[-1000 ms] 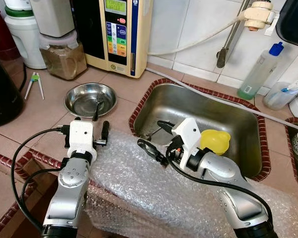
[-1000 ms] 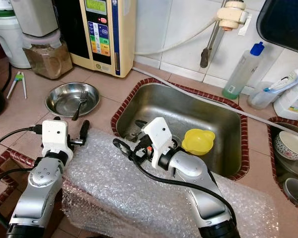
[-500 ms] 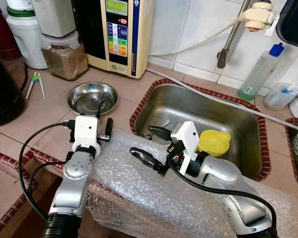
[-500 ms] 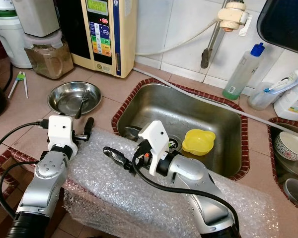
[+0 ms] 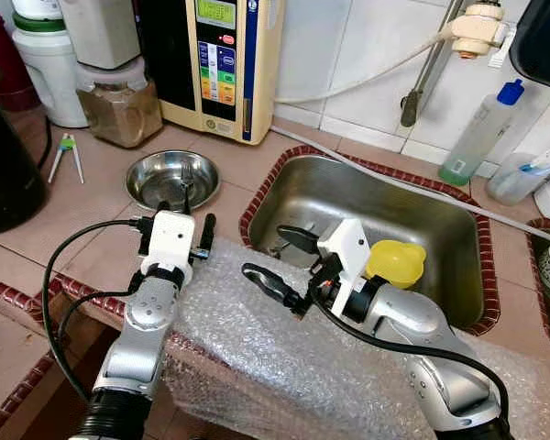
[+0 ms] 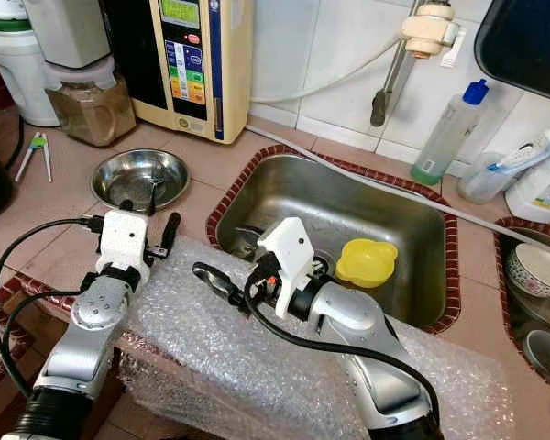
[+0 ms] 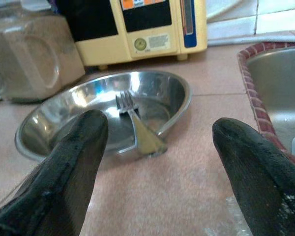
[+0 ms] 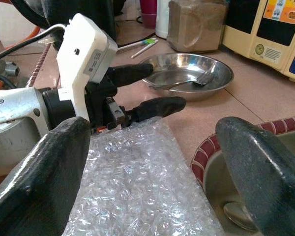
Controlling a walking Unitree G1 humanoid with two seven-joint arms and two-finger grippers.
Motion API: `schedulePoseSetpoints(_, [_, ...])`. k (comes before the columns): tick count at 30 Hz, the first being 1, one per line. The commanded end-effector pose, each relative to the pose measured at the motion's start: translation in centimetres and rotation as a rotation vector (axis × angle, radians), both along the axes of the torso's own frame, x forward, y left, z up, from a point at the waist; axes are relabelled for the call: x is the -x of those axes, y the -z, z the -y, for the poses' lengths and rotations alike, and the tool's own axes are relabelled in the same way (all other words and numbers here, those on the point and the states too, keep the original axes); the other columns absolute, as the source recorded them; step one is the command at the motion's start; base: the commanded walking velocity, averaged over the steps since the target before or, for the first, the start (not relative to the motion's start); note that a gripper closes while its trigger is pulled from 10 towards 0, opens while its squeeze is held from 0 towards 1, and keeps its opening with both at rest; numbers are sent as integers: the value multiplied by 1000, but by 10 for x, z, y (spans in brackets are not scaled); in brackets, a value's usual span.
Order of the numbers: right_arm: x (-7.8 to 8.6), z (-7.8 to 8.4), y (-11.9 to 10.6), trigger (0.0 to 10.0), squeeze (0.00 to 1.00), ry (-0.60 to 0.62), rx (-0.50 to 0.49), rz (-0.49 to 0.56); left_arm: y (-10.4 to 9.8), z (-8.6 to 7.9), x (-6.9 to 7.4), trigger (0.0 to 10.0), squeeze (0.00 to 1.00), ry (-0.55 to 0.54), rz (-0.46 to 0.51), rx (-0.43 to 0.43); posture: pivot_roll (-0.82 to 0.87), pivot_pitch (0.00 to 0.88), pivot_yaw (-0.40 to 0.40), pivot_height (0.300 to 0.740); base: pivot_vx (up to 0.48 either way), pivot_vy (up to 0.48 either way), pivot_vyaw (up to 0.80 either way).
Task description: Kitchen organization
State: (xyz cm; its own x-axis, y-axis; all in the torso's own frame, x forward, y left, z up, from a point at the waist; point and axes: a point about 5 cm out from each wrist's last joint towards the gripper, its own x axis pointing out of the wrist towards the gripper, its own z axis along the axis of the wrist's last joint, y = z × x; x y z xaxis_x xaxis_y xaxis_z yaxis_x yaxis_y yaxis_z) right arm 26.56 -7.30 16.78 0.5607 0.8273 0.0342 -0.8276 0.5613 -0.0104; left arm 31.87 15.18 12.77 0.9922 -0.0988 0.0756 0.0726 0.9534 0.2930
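Observation:
A shallow steel bowl (image 5: 156, 183) holding a fork (image 5: 184, 190) sits on the tiled counter left of the sink (image 5: 348, 197). My left gripper (image 5: 184, 220) hovers open just short of the bowl's near rim; in the left wrist view the bowl (image 7: 64, 118) and fork (image 7: 133, 123) lie straight ahead between the fingers. My right gripper (image 5: 278, 259) is open over the bubble wrap (image 5: 257, 339) at the sink's left edge, pointing towards the left gripper and holding nothing. A yellow cup (image 5: 396, 261) lies in the sink.
A cream water machine (image 5: 222, 64), a jar of brown powder (image 5: 119, 105) and a white container (image 5: 46, 64) line the back wall. A black pot (image 5: 5, 165) stands at far left beside a green-handled tool (image 5: 64, 151). A soap bottle (image 5: 481, 133) stands right of the faucet hose.
My left gripper has moved forward and to the right, closer to the steel bowl. The right gripper swung a little left over the bubble wrap and stays open.

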Motion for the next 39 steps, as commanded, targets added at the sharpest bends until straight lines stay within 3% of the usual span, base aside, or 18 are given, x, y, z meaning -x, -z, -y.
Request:
schedulePoseSetpoints(1, [0, 3, -2, 10000, 0, 8, 9, 15, -3, 8, -1, 10000, 0, 33, 12, -1, 86, 87, -73, 740, 0, 0, 0])
schedulePoseSetpoints(6, [-1, 2, -2, 10000, 0, 9, 9, 17, 3, 5, -4, 10000, 0, 32, -2, -8, 84, 86, -75, 740, 0, 0, 0])
schedulePoseSetpoints(7, [-1, 2, -2, 10000, 0, 7, 8, 17, 6, 4, -5, 4392, 0, 33, -9, -15, 84, 85, -74, 740, 0, 0, 0])
schedulePoseSetpoints(8, [-1, 2, -2, 10000, 0, 7, 8, 17, 6, 4, -5, 4392, 0, 33, -9, -15, 84, 85, -74, 740, 0, 0, 0])
schedulePoseSetpoints(9, [0, 2, -2, 10000, 0, 3, 7, 16, 8, 3, -7, 0, 0, 33, -18, -15, 82, 84, -74, 740, 0, 0, 0])
schedulePoseSetpoints(39, [1, 2, -2, 10000, 0, 1, 5, 11, -1, -5, -11, 0, 0, -8, 68, -41, 82, 89, -77, 740, 0, 0, 0])
